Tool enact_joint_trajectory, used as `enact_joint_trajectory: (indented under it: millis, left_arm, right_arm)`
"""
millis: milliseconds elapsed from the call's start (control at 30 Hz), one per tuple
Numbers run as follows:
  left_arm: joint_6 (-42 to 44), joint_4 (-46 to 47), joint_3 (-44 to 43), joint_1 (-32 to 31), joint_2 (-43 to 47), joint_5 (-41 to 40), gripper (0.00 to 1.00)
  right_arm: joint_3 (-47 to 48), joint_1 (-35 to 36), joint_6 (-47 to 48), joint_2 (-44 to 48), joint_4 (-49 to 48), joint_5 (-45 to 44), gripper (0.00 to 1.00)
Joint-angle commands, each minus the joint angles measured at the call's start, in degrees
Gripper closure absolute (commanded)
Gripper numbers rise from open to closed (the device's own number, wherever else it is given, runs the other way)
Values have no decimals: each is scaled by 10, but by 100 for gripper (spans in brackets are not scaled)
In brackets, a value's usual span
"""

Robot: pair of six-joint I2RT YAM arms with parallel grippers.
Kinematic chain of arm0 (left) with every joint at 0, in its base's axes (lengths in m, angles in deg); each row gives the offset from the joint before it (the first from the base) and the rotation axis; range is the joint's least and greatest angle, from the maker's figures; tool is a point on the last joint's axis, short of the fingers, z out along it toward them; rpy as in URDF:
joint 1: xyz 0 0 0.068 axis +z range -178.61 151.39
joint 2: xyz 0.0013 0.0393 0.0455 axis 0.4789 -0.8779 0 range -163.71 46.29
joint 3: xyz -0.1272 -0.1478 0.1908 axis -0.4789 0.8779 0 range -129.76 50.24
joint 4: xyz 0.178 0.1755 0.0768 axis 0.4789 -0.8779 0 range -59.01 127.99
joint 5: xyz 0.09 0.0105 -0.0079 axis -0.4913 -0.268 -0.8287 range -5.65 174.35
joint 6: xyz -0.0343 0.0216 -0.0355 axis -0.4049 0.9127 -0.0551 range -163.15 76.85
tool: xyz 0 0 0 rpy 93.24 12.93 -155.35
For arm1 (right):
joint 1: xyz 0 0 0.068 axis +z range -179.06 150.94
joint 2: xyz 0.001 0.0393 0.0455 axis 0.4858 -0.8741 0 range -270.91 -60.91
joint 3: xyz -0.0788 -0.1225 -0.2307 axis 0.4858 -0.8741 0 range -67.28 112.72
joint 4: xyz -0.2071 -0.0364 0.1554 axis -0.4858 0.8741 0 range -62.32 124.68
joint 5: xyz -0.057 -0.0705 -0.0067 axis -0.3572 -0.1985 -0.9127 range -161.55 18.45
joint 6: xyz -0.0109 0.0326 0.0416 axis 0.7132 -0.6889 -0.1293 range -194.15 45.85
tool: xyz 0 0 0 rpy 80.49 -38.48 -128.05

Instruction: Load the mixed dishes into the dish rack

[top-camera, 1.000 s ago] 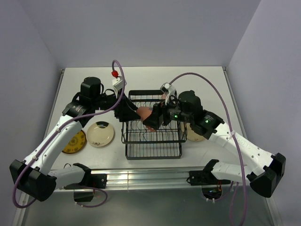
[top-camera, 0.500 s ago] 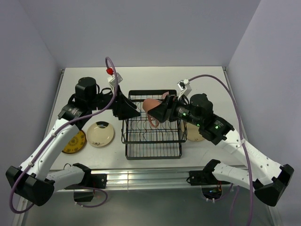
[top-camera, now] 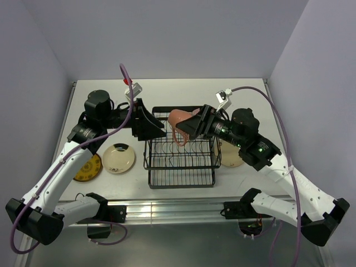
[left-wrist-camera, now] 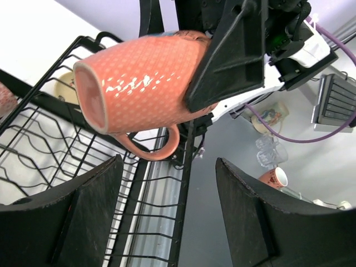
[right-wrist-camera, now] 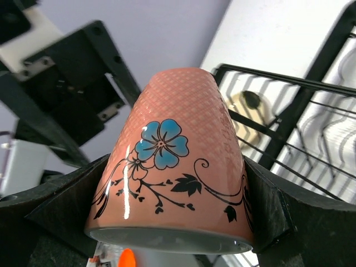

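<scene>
My right gripper [top-camera: 192, 125] is shut on the pinkish mug [top-camera: 178, 121] and holds it on its side in the air over the far part of the black wire dish rack [top-camera: 181, 161], handle hanging down. In the right wrist view the mug [right-wrist-camera: 172, 161] shows a blue flower and sits between both fingers [right-wrist-camera: 267, 206]. My left gripper [top-camera: 149, 123] is open and empty, just left of the mug, at the rack's far left edge; the mug [left-wrist-camera: 144, 78] fills the upper left part of its view. A cream plate [top-camera: 118, 158] and the yellow patterned plate [top-camera: 88, 168] lie left of the rack. The grey-speckled bowl is not visible.
A second cream plate [top-camera: 231, 158] lies right of the rack, partly under my right arm. The rack's upright prongs [left-wrist-camera: 39, 144] are below the mug. Grey walls close in on the left, far and right sides of the white table [top-camera: 167, 92].
My left gripper has moved up a little. My right gripper has carried the mug up and toward the far side of the rack, tilting it more onto its side.
</scene>
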Motion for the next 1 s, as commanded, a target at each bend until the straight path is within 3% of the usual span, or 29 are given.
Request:
enact_joint_trajectory:
  millis: [0,300,767,967]
  left_arm:
    - [-24,40,-13,-1,4,27,26]
    - [-47,51,-11,-1,2,31,27]
    - [-262,285,41,-2,5,70,27]
    - [-312,328,57,-1,13,53,27]
  right_arm:
    - [58,-3,-27,14,-85,21,100]
    - [83,-3,-48,12,-98,47,100]
    - [66,-3,-84,8,-210,82,100]
    - [55,-2,-97,4,-248,88,100]
